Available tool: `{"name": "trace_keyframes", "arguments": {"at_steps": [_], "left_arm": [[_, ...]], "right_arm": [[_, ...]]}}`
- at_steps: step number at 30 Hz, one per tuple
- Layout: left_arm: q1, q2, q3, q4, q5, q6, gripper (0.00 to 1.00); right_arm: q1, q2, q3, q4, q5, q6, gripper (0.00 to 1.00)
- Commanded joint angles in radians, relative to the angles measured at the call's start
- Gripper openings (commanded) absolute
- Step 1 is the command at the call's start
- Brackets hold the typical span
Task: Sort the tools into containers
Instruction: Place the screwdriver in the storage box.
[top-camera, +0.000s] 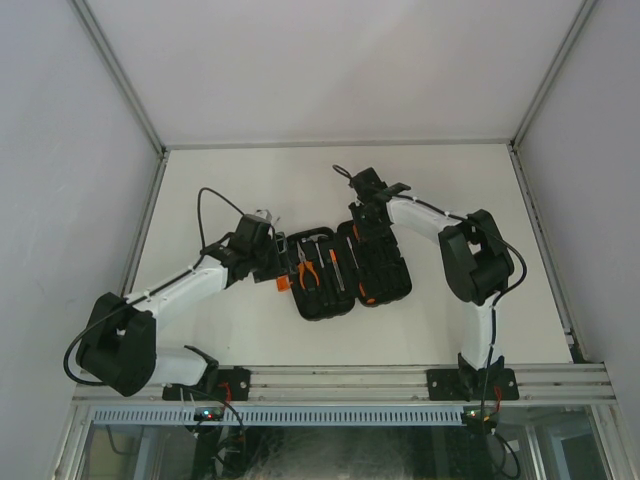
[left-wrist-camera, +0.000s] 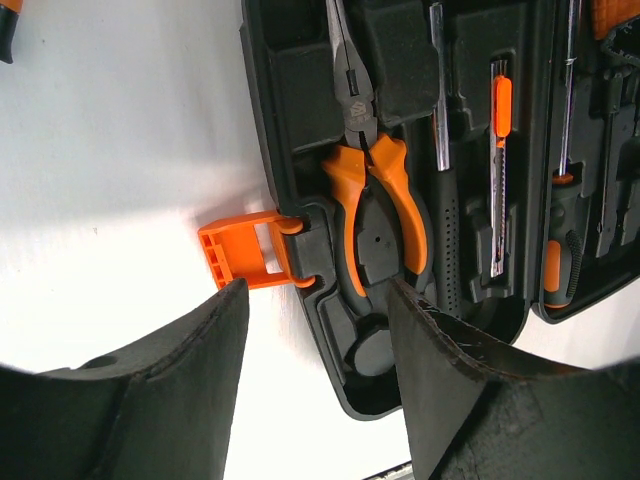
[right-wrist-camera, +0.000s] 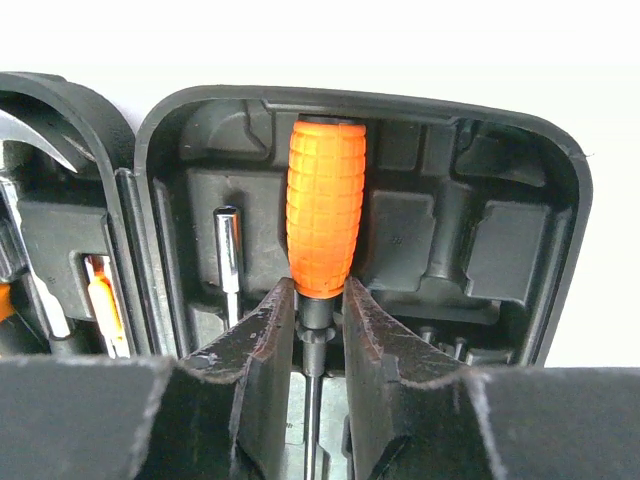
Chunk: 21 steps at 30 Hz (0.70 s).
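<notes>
Over the right half of the open black tool case (right-wrist-camera: 560, 200), the right gripper (right-wrist-camera: 318, 300) is pinched narrow around the black neck of an orange-handled screwdriver (right-wrist-camera: 325, 205). Its pads look to touch the collar just under the grip. The screwdriver sits in line with a moulded channel, handle pointing away from the wrist.

This reads as the seating step for one tool. The next move probably calls for pressing it level into its slot, then parting the fingers without dragging it out.

The left gripper (left-wrist-camera: 315, 288) stands wide and holds nothing. It straddles the case edge by the orange latch (left-wrist-camera: 240, 255), one finger over bare table (left-wrist-camera: 120, 150), the other over the handles of the pliers (left-wrist-camera: 380, 200), which lie in their slot.

The screwdriver's shaft vanishes between the fingers, so whether it is bedded or raised cannot be told. From above, the right wrist covers only the back part of that half of the case. A curved steel piece (right-wrist-camera: 40, 140) at the left edge is cut off.
</notes>
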Motion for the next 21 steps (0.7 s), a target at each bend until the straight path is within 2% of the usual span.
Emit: {"name": "trace_keyframes", "arguments": {"at_steps": [1,7,15,21], "left_arm": [[0.005,-0.001,0.012,0.03,0.012,0.013,0.62],[0.005,0.002,0.015,0.029,0.014,0.013,0.62],[0.005,0.013,0.029,0.03,0.018,0.013,0.62],[0.005,0.023,0.032,0.034,0.024,0.013,0.62]], "right_arm": [[-0.004,-0.008,0.0,0.075,0.009,0.05,0.25],[-0.002,-0.018,0.007,0.082,0.016,0.05,0.25],[0.005,-0.162,-0.067,0.101,0.011,0.001,0.37],[0.009,-0.191,-0.092,0.054,-0.003,-0.011,0.35]]}}
